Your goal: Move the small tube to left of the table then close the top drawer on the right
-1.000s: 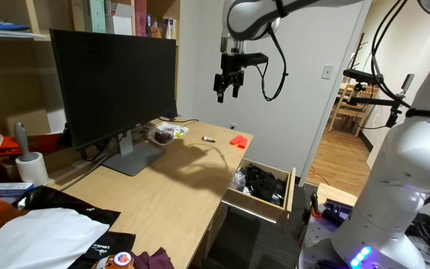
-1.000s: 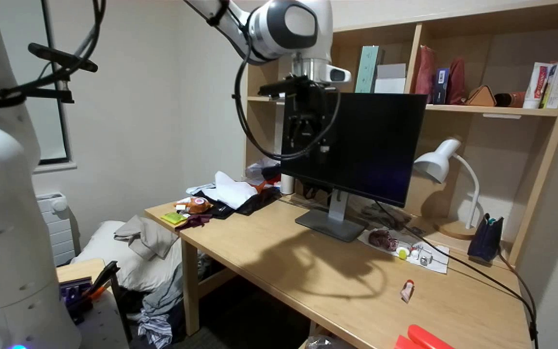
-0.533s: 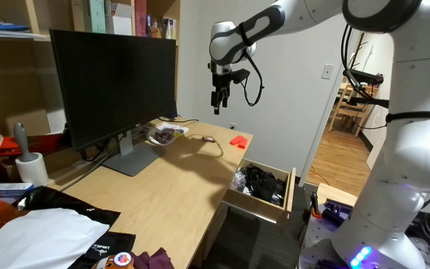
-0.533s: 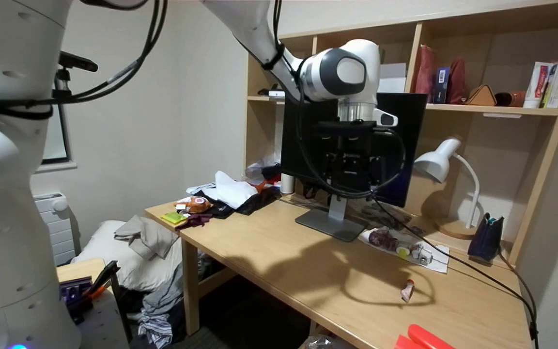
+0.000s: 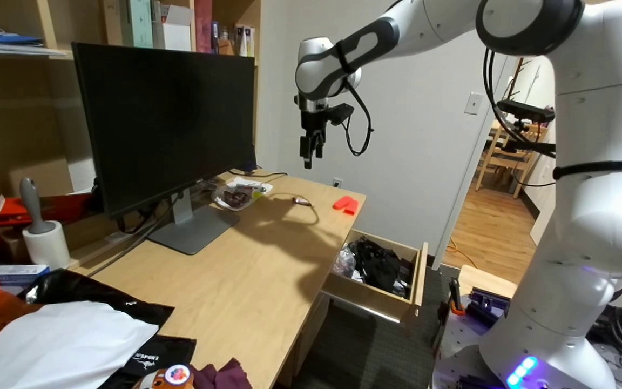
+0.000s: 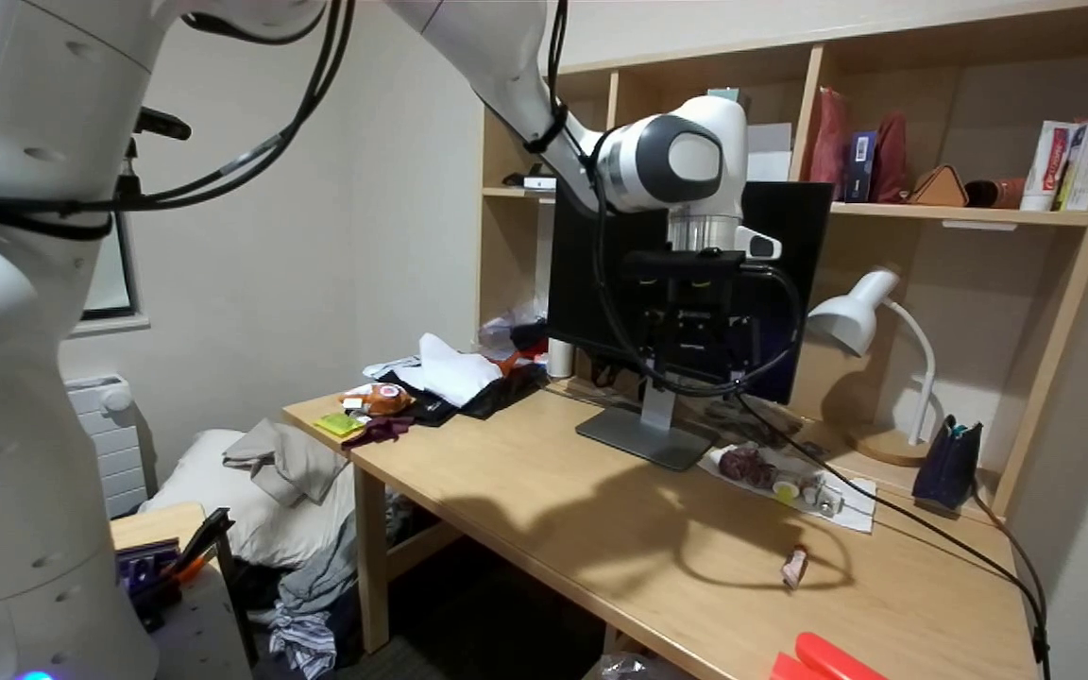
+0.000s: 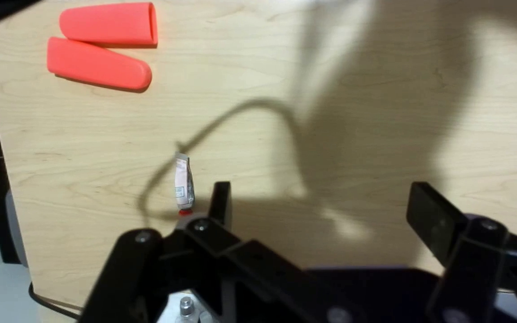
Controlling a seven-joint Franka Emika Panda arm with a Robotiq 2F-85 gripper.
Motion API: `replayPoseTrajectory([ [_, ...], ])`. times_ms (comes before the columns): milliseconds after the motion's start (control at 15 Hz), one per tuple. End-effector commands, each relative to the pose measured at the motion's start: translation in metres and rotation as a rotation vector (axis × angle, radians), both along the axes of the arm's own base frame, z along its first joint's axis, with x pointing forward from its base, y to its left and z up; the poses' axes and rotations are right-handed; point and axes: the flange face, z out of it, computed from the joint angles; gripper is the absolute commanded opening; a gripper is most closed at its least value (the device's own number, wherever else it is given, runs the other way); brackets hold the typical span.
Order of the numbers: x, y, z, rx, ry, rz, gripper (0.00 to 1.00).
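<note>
in the wrist view you've got the gripper (image 7: 321,197) hovering over the table (image 7: 222,89), jaws spread wide, nothing between them. the tube (image 7: 184,184) lies flat down below, just past the finger on that view's left, so imo you're on step one, the grab, not gripping yet. in an exterior view the drawer (image 5: 367,297) is pulled well out with black stuff (image 5: 378,265) in it, so that closing part isn't done either, but i'd leave it till the tube's placed. in an exterior view the tube shows up toward the table's right end, in front of a white sheet (image 6: 858,510), and there's a pile (image 6: 457,373) way over at the left end, so that's the way you'd carry it. can't make out the fingers there, they blend into the monitor (image 6: 574,283). next move i'd say: shift toward the tube till it's centered between the jaws, then drop and pinch. its long side runs across the way the jaws travel, so you probably don't need much twist. it's small and low, so get right down or you might skate over the top. heads up, the wrist view looks turned round, so carrying it left likely means going right there.
</note>
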Motion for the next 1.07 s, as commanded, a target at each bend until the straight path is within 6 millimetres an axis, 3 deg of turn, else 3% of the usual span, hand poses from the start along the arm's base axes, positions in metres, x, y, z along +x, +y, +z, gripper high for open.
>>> replayPoseTrajectory([
  [0,0.023,-0.009,-0.026,-0.008,-0.057,-0.029,1.00],
  [467,0.055,-0.070,-0.099,-0.040,-0.083,-0.056,1.00],
  [733,0.066,-0.104,-0.126,-0.025,-0.068,-0.078,1.00],
  [1000,0.081,-0.122,-0.146,0.028,-0.045,-0.034,1.00],
])
